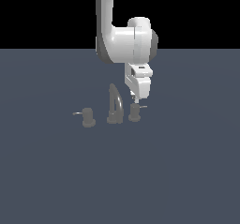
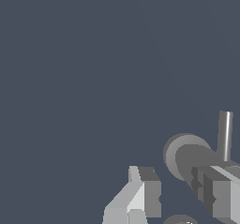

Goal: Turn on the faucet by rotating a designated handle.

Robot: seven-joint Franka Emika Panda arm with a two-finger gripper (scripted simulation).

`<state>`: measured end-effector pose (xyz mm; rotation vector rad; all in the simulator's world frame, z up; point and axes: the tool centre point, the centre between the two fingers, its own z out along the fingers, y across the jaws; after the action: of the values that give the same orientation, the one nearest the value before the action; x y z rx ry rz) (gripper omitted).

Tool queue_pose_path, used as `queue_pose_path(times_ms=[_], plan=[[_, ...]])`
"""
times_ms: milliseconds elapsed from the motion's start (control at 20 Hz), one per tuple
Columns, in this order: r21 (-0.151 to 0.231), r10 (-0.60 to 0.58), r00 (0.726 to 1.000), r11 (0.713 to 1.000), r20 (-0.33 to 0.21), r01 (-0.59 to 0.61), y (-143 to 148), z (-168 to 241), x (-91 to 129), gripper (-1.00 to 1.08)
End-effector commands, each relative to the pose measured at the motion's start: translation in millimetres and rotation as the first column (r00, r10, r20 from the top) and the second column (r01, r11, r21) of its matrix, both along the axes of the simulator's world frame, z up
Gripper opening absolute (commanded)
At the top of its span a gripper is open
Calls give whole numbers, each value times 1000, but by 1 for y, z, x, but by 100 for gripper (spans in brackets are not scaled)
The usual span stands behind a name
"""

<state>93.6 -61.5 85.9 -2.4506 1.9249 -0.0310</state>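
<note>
My claw (image 1: 136, 98) hangs open just above the handle (image 1: 135, 112); I could slip past its short pin (image 1: 143, 107).

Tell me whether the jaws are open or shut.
Open: in the wrist view the gripper shows two fingers set apart, one beside the handle.

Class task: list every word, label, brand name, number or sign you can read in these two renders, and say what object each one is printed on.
None: no readable text appears in either view.
The faucet, its handle and the other knob are plain grey with no markings.
The arm's white casing and the tool carry no logo or number.
The dark floor is unmarked.
</note>
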Motion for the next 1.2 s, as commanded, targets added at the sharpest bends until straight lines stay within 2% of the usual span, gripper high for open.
queue_pose_path(times_ms=[0,150,200,700,800,1150], plan=[[-8,-32,999,999,-31,32,-22,-22,-11,-100],[-8,-32,999,999,-31,32,-22,-22,-11,-100],[1,-3,1000,1000,1,3,0,0,1,-100],[-7,-32,999,999,-31,32,-47,-22,-39,-100],[-4,-21,1000,1000,-17,21,-37,-17,-30,-100],[-6,-27,999,1000,-24,26,-41,-20,-54,-100]])
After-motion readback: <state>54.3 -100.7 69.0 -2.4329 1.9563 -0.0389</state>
